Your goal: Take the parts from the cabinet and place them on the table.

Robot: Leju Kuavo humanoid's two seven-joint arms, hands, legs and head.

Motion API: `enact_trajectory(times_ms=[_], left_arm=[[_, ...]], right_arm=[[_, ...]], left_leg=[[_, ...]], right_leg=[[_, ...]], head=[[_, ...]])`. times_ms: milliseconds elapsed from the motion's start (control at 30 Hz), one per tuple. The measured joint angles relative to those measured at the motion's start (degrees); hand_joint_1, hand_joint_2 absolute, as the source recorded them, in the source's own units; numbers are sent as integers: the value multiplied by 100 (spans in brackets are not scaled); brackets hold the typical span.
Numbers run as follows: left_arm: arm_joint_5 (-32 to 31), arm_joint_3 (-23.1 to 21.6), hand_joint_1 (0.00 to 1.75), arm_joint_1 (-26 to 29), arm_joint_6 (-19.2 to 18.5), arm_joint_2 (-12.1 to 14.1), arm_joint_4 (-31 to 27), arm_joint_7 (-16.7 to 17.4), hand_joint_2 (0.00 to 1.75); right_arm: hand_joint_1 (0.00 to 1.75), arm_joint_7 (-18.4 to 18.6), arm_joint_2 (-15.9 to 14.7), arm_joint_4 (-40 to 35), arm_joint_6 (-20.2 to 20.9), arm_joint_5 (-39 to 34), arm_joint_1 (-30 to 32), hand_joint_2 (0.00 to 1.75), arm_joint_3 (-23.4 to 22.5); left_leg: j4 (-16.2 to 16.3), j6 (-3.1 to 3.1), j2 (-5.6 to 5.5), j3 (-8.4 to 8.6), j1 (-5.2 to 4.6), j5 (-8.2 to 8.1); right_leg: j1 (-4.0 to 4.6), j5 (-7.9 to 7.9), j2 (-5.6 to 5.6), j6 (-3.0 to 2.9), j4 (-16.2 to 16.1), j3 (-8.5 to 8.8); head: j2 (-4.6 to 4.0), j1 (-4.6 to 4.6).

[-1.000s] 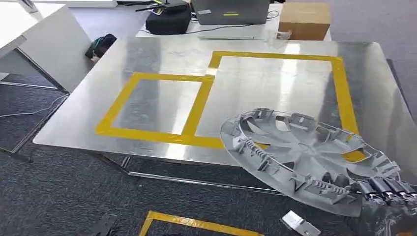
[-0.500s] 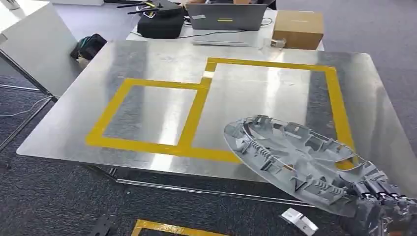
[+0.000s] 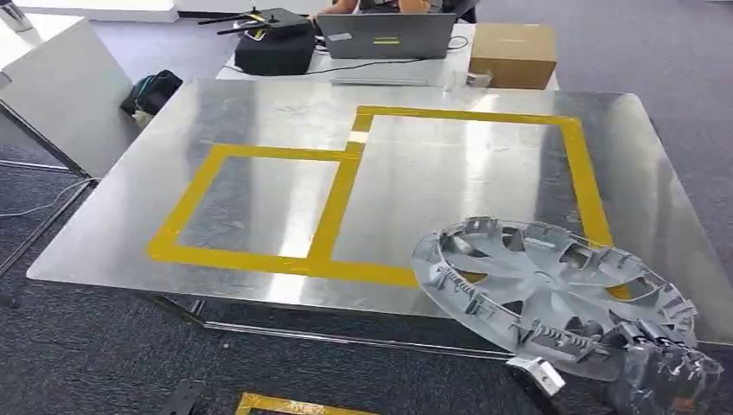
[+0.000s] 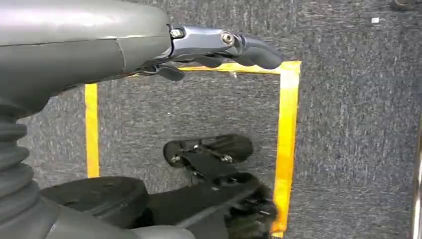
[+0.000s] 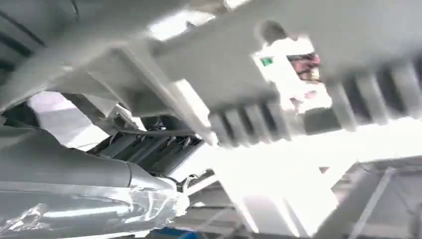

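We see a brushed-metal bench (image 3: 259,130) marked with yellow tape rectangles (image 3: 259,207), on dark carpet (image 3: 86,363). Our right hand (image 3: 661,367) grips a ribbed grey plastic hubcap (image 3: 553,290) (tilted over the near edge); left hand (image 4: 219,47) hangs empty, fingers apart

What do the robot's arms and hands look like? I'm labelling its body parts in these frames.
The left hand has a smooth grey cover, a grey ribbed sleeve behind it, a shiny chrome link with a screw head, and dark fingers. The right hand is grey with dark fingers; crinkled clear wrapping covers the hand up to the fingers.
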Motion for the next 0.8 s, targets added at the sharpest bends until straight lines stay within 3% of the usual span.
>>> enact_trajectory(times_ms=[33,67,167,233,267,333,367,400,433,467,533,567,633,667,800], left_arm=[[-4,-2,0,-5,-6,0,0,0,175],[-20,-7,0,-23,-20,-18,0,4,175],[-63,-17,0,-37,-50,-15,0,28,175],[-116,-28,0,-59,-68,-7,0,77,175],[-122,-39,0,-73,-83,-2,0,76,175],[-142,-57,0,-86,-92,-2,0,101,175],[-155,-59,0,-80,-94,-2,0,101,175],[-157,-59,0,-73,-94,-4,0,101,175],[-157,-61,0,-72,-94,-4,0,101,175],[-164,-63,0,-73,-98,-4,0,101,175],[-171,-70,0,-76,-100,-4,0,101,175],[-179,-72,0,-76,-111,-9,0,101,175],[-216,-105,0,-93,-142,-4,2,127,175],[-241,-127,0,-95,-151,-2,0,138,175],[-299,-208,0,-132,-181,-2,2,203,175]], right_arm=[[175,125,-93,13,121,-112,-17,175,2],[175,214,-179,22,258,-219,-33,175,0],[175,423,-525,79,696,-402,-99,175,-24],[175,513,-768,137,991,-361,-150,175,-52],[175,563,-841,186,1130,-338,-191,175,-81],[175,638,-1040,304,1342,-356,-270,175,-193],[175,657,-1112,354,1390,-365,-304,175,-234],[175,668,-1171,402,1414,-369,-322,175,-275],[175,675,-1201,428,1427,-371,-330,175,-299],[175,688,-1241,461,1434,-371,-338,175,-321],[175,697,-1309,500,1447,-367,-370,175,-354],[175,740,-1341,513,1535,-371,-404,175,-367],[175,845,-1464,546,1825,-428,-454,175,-418],[175,872,-1556,581,1948,-490,-482,175,-477],[175,828,-1974,765,2376,-824,-746,175,-897]], left_leg=[[-497,-32,1,276,33,186],[-784,-91,-10,424,35,124],[-777,37,-33,405,-8,77],[-816,141,-18,432,17,110],[-816,187,-13,435,3,100],[-815,262,-10,434,-52,90],[-814,286,-7,436,-86,82],[-813,305,-6,442,-119,78],[-812,326,-7,455,-146,70],[-811,340,-10,474,-175,60],[-810,368,-11,538,-220,31],[-806,355,-8,548,-248,18],[-771,348,-2,521,-270,7],[-767,390,2,519,-272,12],[-776,383,5,518,-270,17]], right_leg=[[-13,-13,1,38,0,17],[12,-37,12,93,15,8],[-7,-16,48,210,-75,-21],[-18,-66,26,279,-30,10],[-11,-218,-28,277,183,-89],[10,-737,-38,279,1174,-584],[32,-895,-38,269,1628,-821],[52,-908,-38,255,1833,-948],[79,-780,-38,219,1753,-932],[113,-550,-36,175,1433,-795],[189,12,-40,51,349,-275],[228,21,-60,-20,61,-141],[214,91,-69,1,9,-102],[212,106,-68,30,6,-108],[216,99,-62,19,6,-113]], head=[[0,-4],[0,-31],[0,-20],[0,-15],[0,13],[0,24],[0,28],[0,24],[0,24],[0,24],[0,22],[0,18],[0,9],[0,15],[0,11]])
